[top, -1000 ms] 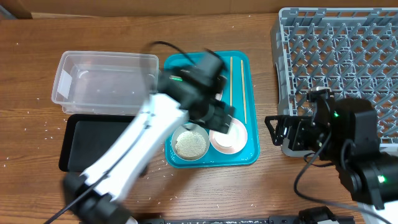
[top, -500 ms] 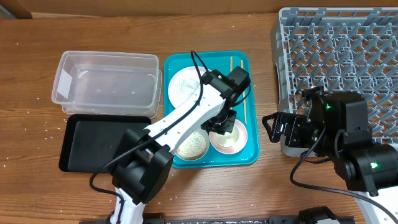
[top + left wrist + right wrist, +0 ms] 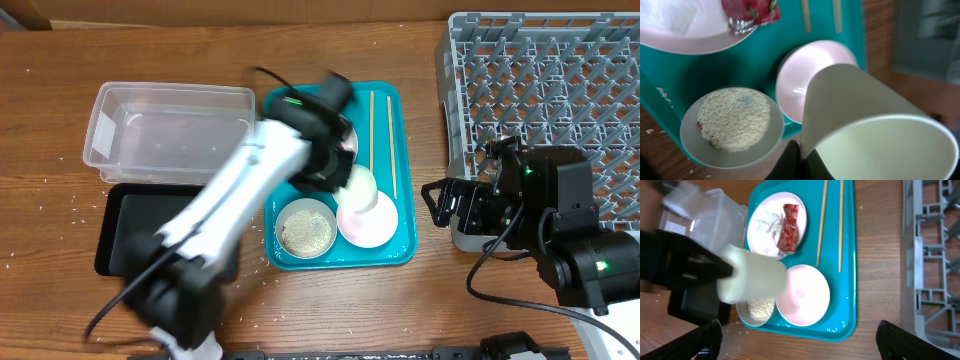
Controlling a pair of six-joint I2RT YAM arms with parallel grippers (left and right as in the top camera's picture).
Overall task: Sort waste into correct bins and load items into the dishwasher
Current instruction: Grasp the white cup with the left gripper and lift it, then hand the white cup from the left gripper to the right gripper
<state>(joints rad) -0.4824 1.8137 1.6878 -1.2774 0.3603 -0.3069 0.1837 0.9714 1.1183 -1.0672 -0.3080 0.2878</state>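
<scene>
My left gripper is shut on the rim of the small white cup, holding it tilted above the teal tray. Under the cup lies an empty pinkish bowl. Beside that stands a bowl of rice scraps. The white plate carries the red-and-silver wrapper and a white tissue. Two chopsticks lie along the tray's right side. My right gripper is open and holds nothing, high over the edge of the grey dish rack.
The clear tub sits left of the teal tray, with the black tray in front of it. The left arm stretches across the black tray. Rice grains are scattered on the wooden table.
The left gripper has shut on the cup's rim and raised it out of the pinkish bowl. The left arm has swung left. The right arm has stayed put.
</scene>
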